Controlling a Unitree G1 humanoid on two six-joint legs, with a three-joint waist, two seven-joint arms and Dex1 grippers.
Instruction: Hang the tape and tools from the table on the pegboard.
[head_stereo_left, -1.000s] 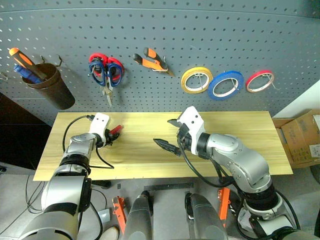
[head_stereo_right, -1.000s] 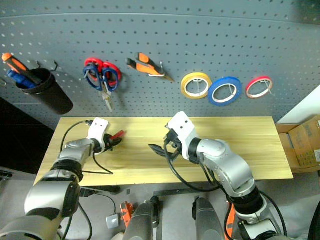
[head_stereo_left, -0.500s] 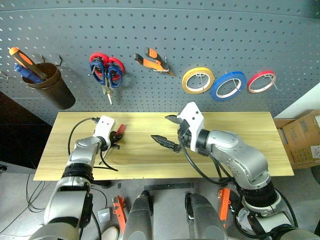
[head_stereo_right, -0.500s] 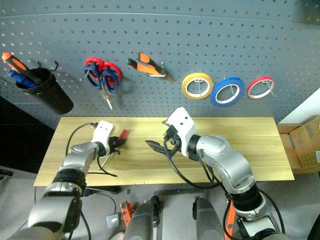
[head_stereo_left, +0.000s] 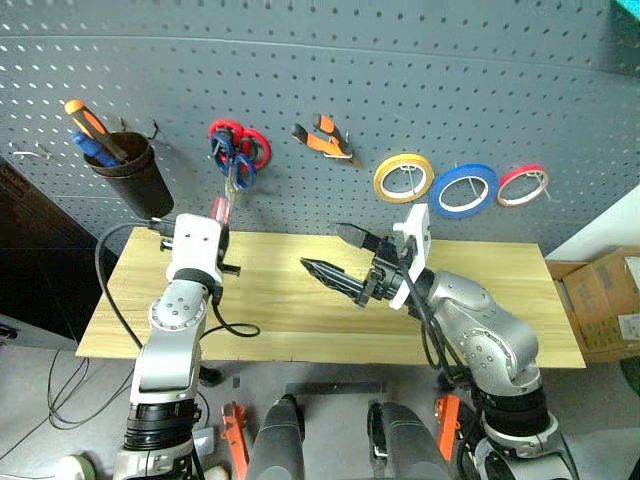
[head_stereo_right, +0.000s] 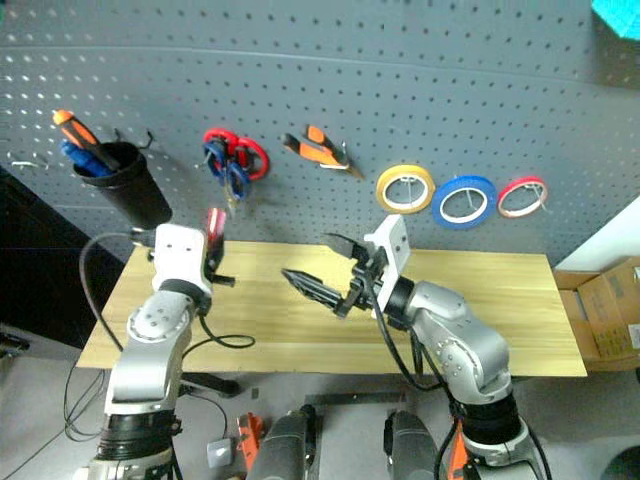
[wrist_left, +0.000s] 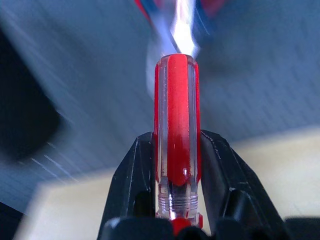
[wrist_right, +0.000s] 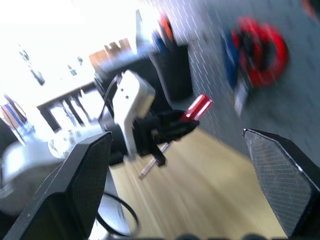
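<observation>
The left tool (wrist_left: 175, 200) pinches the red-handled screwdriver (wrist_left: 176, 135) between its black fingers, lifted above the left part of the bench (head_stereo_left: 500, 330), handle end toward the pegboard (head_stereo_left: 400, 90). The right tool (head_stereo_left: 345, 262) hangs over the bench's middle with its fingers spread wide, holding nothing. On the pegboard beyond, the scissors (head_stereo_left: 236, 155) and orange-and-black pliers (head_stereo_left: 325, 138) hang from hooks, and farther right the blue tape (head_stereo_left: 464, 191) sits between a yellow roll (head_stereo_left: 403, 177) and a red roll (head_stereo_left: 525, 185). A dark cup (head_stereo_left: 128, 170) hangs at far left.
</observation>
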